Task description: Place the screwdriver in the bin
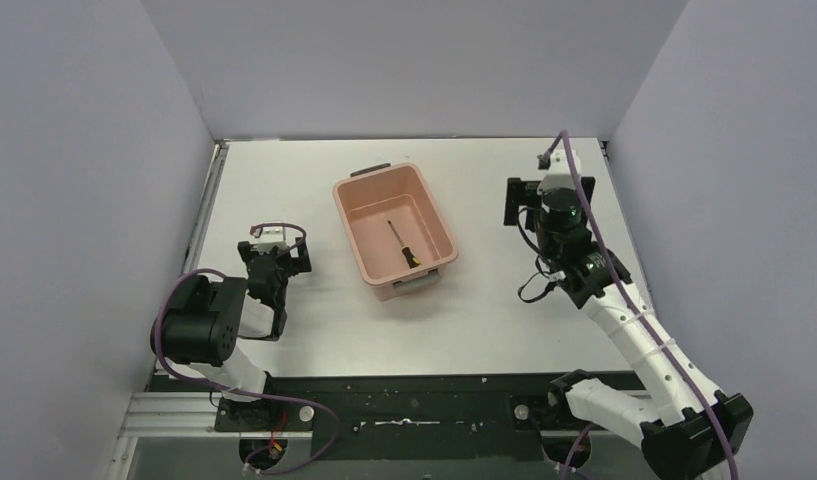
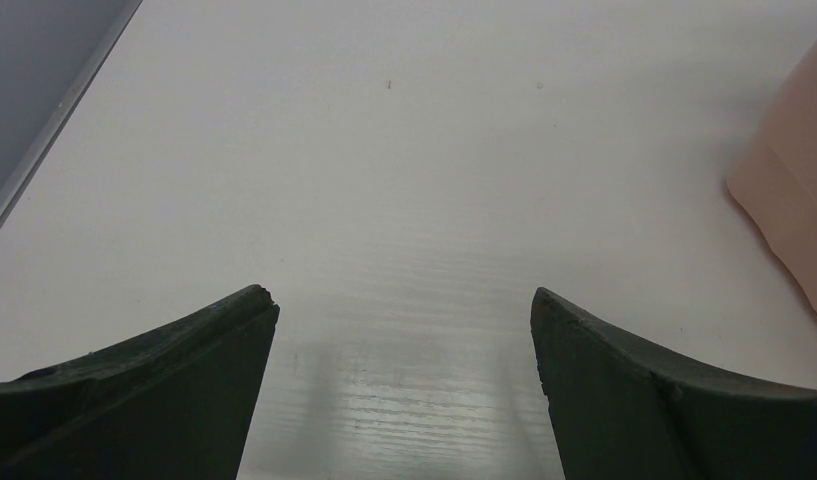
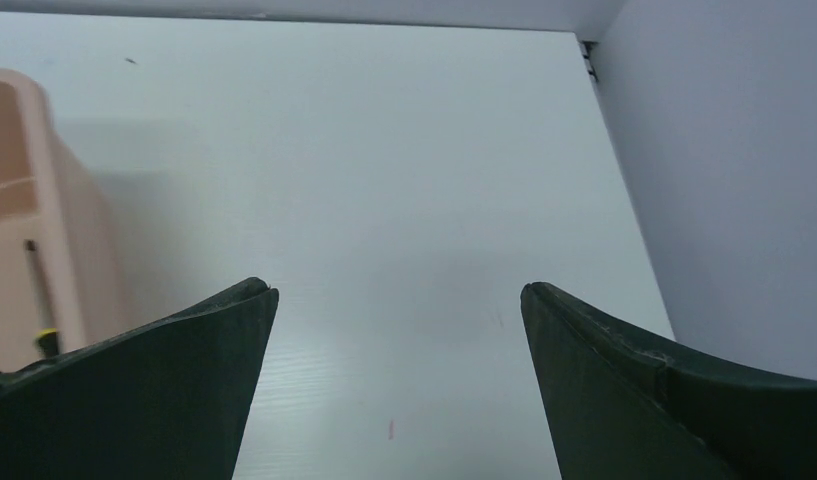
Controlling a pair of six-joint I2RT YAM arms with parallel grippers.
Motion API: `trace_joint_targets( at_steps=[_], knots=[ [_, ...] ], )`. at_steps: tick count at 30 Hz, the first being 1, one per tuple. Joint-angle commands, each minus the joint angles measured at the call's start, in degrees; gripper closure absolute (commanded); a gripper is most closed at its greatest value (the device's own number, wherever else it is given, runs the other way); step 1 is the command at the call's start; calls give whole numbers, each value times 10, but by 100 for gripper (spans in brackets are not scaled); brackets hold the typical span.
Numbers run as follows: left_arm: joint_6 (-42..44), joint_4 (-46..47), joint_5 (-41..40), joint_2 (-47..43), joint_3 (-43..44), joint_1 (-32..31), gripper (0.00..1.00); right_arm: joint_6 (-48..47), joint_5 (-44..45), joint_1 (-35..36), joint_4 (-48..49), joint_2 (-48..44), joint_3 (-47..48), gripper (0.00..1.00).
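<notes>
The salmon-pink bin (image 1: pixel 356 228) stands in the middle of the white table, a grey handle at each short end. The screwdriver (image 1: pixel 403 244) lies inside it on the floor, yellow-and-black handle toward the near end. In the right wrist view the bin (image 3: pixel 69 230) is at the left edge with the screwdriver (image 3: pixel 44 338) just visible in it. In the left wrist view the bin's corner (image 2: pixel 789 190) shows at the right edge. My left gripper (image 2: pixel 404 300) is open and empty over bare table left of the bin. My right gripper (image 3: pixel 399 290) is open and empty right of the bin.
Grey walls close off the table at the back and both sides. A metal rail (image 1: pixel 209 205) runs along the left edge. The arm bases sit on a dark strip (image 1: pixel 404 400) at the near edge.
</notes>
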Motion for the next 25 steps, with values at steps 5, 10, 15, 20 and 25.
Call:
trace_joint_targets(
  at_steps=[5, 10, 15, 20, 25],
  knots=[
    [3, 16, 7, -8, 3, 4, 3, -38, 43, -107, 270, -145, -308, 0],
    [4, 16, 7, -9, 3, 4, 3, -27, 26, -112, 341, -188, -430, 0],
    [4, 16, 7, -8, 3, 4, 3, -19, 29, -112, 402, -182, -493, 0],
    [4, 16, 7, -8, 3, 4, 3, -14, 30, -112, 428, -166, -515, 0],
    [4, 16, 7, -8, 3, 4, 3, -17, 32, -114, 464, -164, -527, 0]
  ],
)
